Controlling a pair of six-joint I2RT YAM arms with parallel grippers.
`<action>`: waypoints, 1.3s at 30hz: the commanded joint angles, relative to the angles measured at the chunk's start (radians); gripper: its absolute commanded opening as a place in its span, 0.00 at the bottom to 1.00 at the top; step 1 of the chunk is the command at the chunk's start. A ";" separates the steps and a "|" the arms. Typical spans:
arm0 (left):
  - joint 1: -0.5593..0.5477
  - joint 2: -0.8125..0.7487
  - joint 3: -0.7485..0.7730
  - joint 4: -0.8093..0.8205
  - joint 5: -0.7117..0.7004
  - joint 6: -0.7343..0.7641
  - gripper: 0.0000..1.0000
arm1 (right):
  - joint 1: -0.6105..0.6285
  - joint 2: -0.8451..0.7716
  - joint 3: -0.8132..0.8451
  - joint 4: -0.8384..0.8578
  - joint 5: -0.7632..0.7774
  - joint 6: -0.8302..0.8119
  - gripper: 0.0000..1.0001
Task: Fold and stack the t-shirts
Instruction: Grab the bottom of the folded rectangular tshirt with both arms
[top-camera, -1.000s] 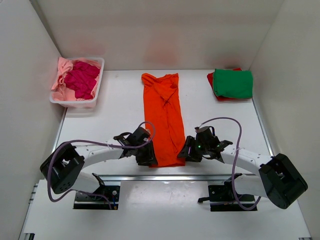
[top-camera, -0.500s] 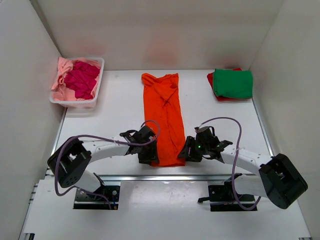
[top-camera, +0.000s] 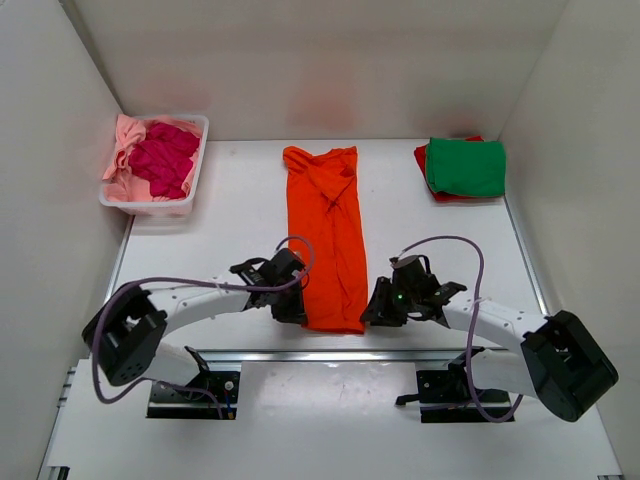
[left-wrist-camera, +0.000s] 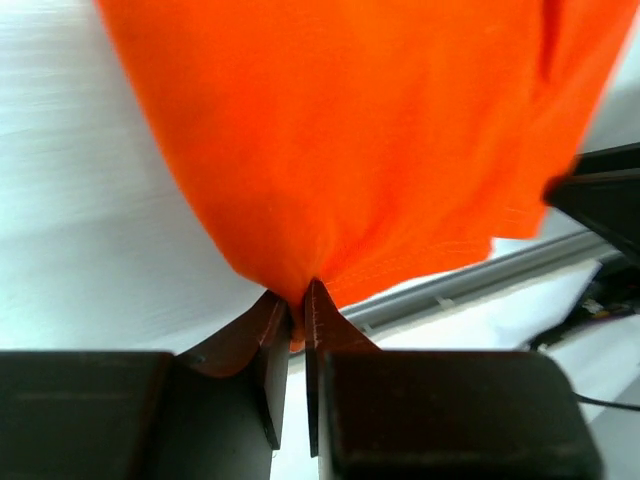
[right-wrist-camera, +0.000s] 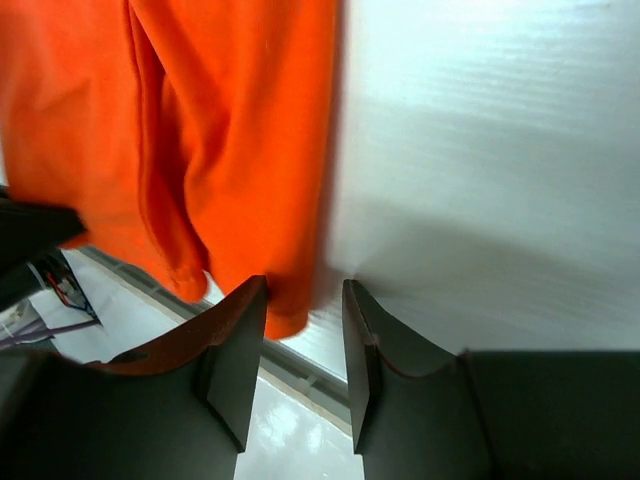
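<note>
The bright orange t-shirt (top-camera: 328, 235) lies lengthwise down the middle of the table, folded into a narrow strip. My left gripper (top-camera: 296, 312) is shut on its near left hem corner (left-wrist-camera: 300, 280), the cloth bunched between the jaws. My right gripper (top-camera: 372, 312) is open at the near right hem corner, with the orange hem edge (right-wrist-camera: 285, 300) between its spread fingers (right-wrist-camera: 240, 340). A green t-shirt (top-camera: 465, 166) lies folded on a red one (top-camera: 421, 158) at the back right. Magenta (top-camera: 163, 158) and light pink (top-camera: 122, 145) shirts fill the basket.
The white plastic basket (top-camera: 190, 200) stands at the back left. White walls enclose the table on three sides. A metal rail (top-camera: 330, 353) runs along the table's near edge just in front of both grippers.
My left gripper has closed on the near left hem corner and pulled it slightly. My right gripper has edged toward the right corner and stays open.
</note>
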 joint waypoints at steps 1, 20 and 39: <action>0.018 -0.099 -0.046 -0.028 0.005 -0.007 0.22 | 0.033 -0.038 -0.016 -0.058 0.015 -0.013 0.34; 0.032 -0.206 -0.157 -0.045 0.020 -0.029 0.18 | 0.047 -0.023 -0.057 0.011 -0.050 -0.001 0.00; 0.018 -0.272 -0.220 -0.056 0.089 -0.049 0.20 | 0.030 -0.044 -0.013 -0.081 -0.169 -0.119 0.00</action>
